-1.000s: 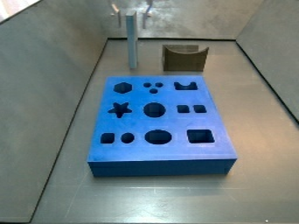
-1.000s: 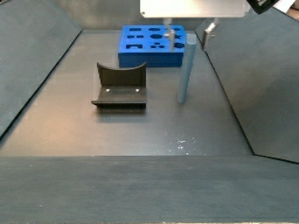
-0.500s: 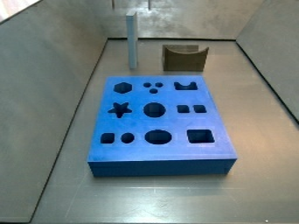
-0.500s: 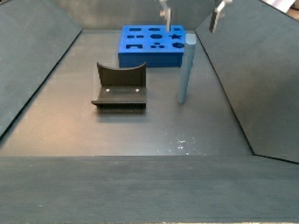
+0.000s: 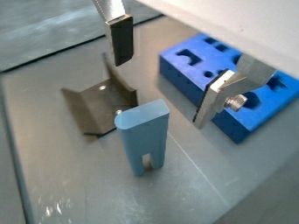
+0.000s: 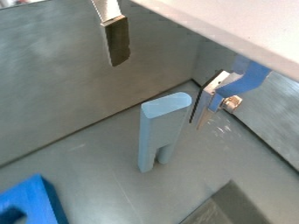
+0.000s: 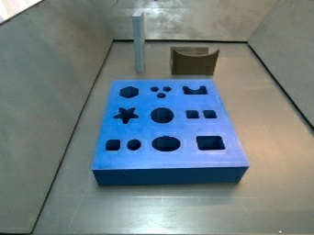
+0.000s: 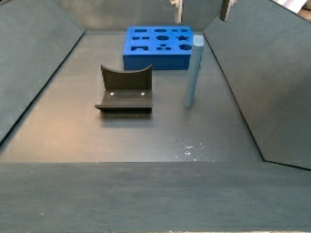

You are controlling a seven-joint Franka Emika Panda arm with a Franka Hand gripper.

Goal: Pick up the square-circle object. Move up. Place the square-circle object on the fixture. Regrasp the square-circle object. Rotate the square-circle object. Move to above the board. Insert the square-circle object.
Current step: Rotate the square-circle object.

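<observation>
board [image 7: 170,128] lying flat at floor centre in side view; fixture [image 7: 193,61] sitting apart at 12 o'clock from it; square-circle object [image 7: 138,44] standing upright on floor at 11 o'clock from board, long axis vertical, touching nothing; gripper [image 5: 170,61] hanging straight above peg top, fingers [image 5: 119,37] spread wide either side, holding nothing; judging straight descent unobstructed, fixture just beside peg

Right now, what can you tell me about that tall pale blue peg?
The peg is a slim, light grey-blue bar, matte like plastic, standing upright on the dark floor. A small slot is cut at its foot. It stands alone, between the fixture and a side wall. The open gripper hangs above, touching nothing.
</observation>
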